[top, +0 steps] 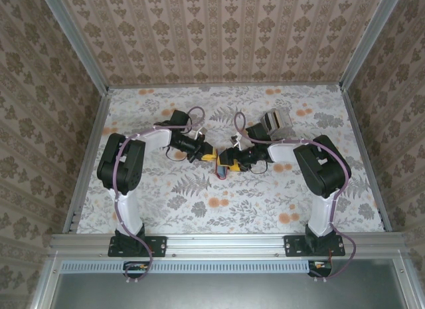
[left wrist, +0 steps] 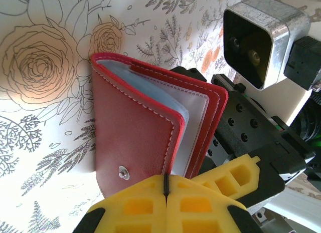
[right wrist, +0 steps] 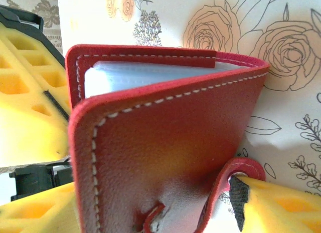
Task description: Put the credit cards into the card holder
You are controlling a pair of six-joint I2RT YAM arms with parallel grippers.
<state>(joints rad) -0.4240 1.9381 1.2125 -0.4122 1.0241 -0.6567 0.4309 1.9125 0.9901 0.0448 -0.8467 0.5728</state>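
**Wallet pinched by the left tool at mid-desk, right tool spread around it**

We see the red wallet (left wrist: 135, 138) at the middle of the flowered desk (top: 166, 209), between the two arms where they meet. It is part-open like a book. From the left wrist camera, the spine is on the left and the covers open toward the right. Between the covers lie pale sheets (left wrist: 150, 90); we cannot tell whether they are cards or sleeves.

The left tool (left wrist: 165, 185) has its yellow fingers (left wrist: 130, 208) pressed together. The edge of the wallet's front cover runs into the seam between them, so we read it as clamped on that cover. A metal snap (left wrist: 123, 173) sits on the cover just beside the fingertips.

The right tool (right wrist: 150, 208) has its jaws apart, with the wallet between them. From the right wrist, one yellow finger (right wrist: 281, 208) touches the wallet's curled tab (right wrist: 241, 168) at the lower right. The other finger shows at the lower left, beside the opposite cover.

A clear box (top: 277, 121) stands at the far right of the desk, well apart from the wallet.
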